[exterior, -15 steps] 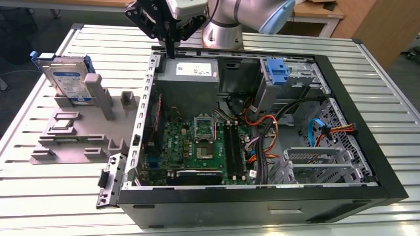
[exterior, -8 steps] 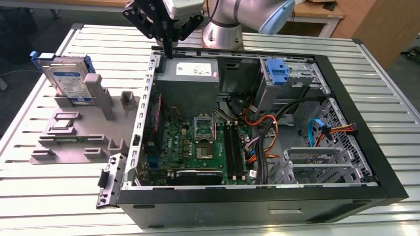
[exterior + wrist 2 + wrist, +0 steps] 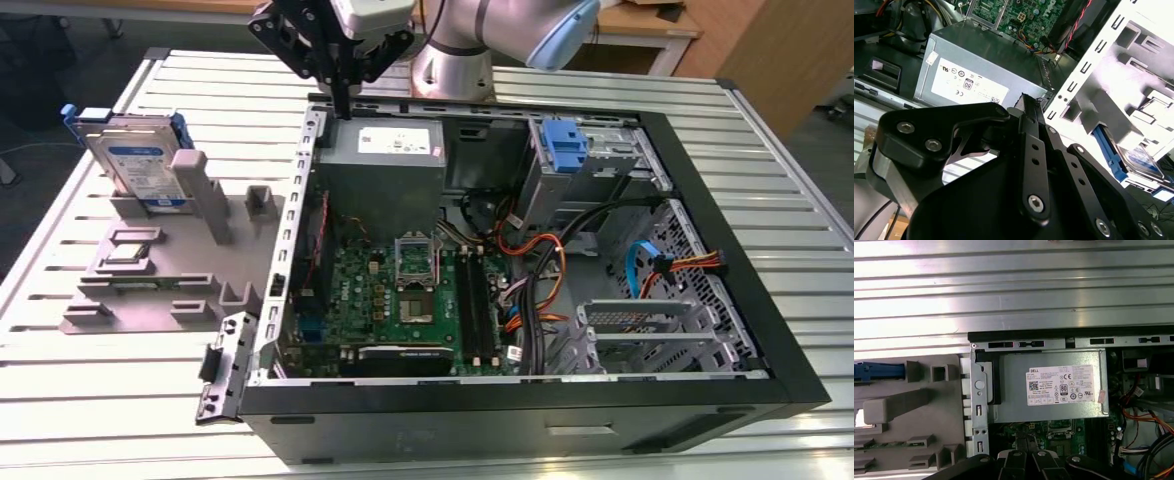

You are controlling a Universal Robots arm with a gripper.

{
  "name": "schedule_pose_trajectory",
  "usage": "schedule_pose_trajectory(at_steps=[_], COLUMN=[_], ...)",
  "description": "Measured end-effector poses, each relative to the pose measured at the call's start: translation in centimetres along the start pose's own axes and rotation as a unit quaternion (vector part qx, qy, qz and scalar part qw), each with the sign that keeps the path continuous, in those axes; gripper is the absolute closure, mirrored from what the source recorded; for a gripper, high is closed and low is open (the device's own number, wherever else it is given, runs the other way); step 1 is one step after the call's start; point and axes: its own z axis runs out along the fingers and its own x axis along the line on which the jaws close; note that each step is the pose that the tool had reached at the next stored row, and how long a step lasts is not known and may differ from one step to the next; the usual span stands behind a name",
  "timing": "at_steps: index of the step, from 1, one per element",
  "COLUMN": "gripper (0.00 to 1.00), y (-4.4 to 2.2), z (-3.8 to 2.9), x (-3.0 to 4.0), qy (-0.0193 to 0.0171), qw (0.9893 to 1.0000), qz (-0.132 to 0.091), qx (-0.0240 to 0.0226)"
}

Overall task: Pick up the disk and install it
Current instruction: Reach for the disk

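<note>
Your hand [image 3: 344, 106] hangs over the case [image 3: 790, 330] rim beside the power supply [image 3: 387, 150], fingers pressed together and gripping nothing. A grey parts tray lies beyond the case wall, toward the exterior view's left. There the disk [image 3: 140, 160] stands on edge in a grey holder [image 3: 147, 290], long axis upright, leaning slightly.
</note>
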Motion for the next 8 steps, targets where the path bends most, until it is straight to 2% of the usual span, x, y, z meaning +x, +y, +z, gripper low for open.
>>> schedule_pose_trajectory(at_steps=[2,5,8], gripper=[0.90,0.90,0.90], y=[-0.02,0.05,0.08], z=[-0.01,-0.02,-0.02], x=[0.21,0.97,1.17], qy=[0.0000,0.0000,0.0000], qw=[1.0000,1.0000,1.0000], qz=[0.000,0.000,0.000], qx=[0.0000,0.0000,0.0000])
